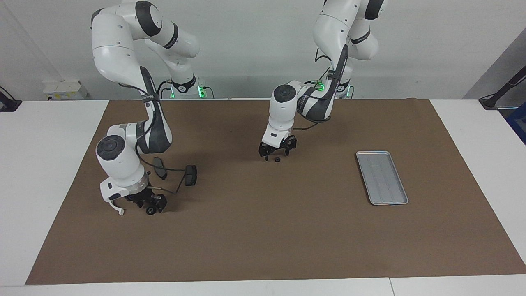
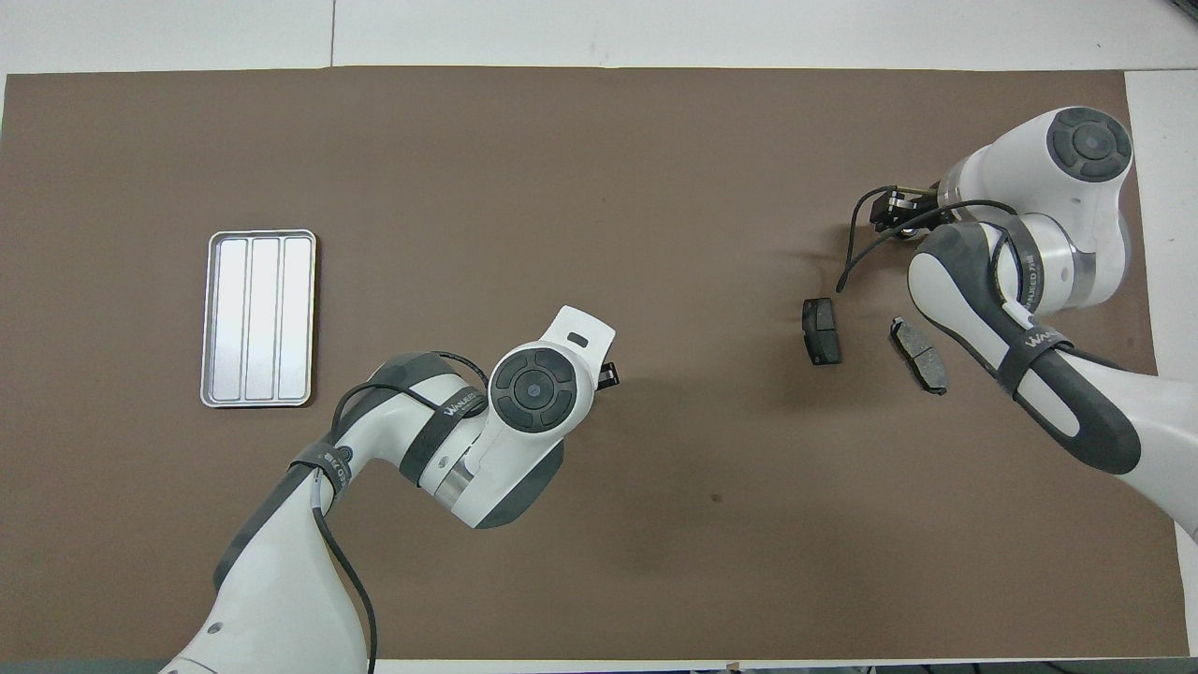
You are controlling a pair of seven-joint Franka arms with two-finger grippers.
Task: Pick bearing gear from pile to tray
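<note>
A small black round bearing gear (image 1: pixel 151 211) lies on the brown mat at the tips of my right gripper (image 1: pixel 148 202), which is down at the mat at the right arm's end. In the overhead view the right gripper (image 2: pixel 889 210) shows beside its wrist. A smaller black round piece (image 1: pixel 277 159) lies mid-table. My left gripper (image 1: pixel 276 153) hangs just above it, open, a finger on either side. From overhead, only the left gripper's tip (image 2: pixel 608 374) shows. The silver ribbed tray (image 1: pixel 382 177) (image 2: pixel 260 318) lies at the left arm's end with nothing in it.
Two dark grey brake pads (image 1: pixel 159 167) (image 1: pixel 190 175) lie on the mat close to the right arm, also seen from overhead (image 2: pixel 822 329) (image 2: pixel 919 354). A cable loops from the right wrist over them. A white curved piece (image 1: pixel 119 210) sits beside the right gripper.
</note>
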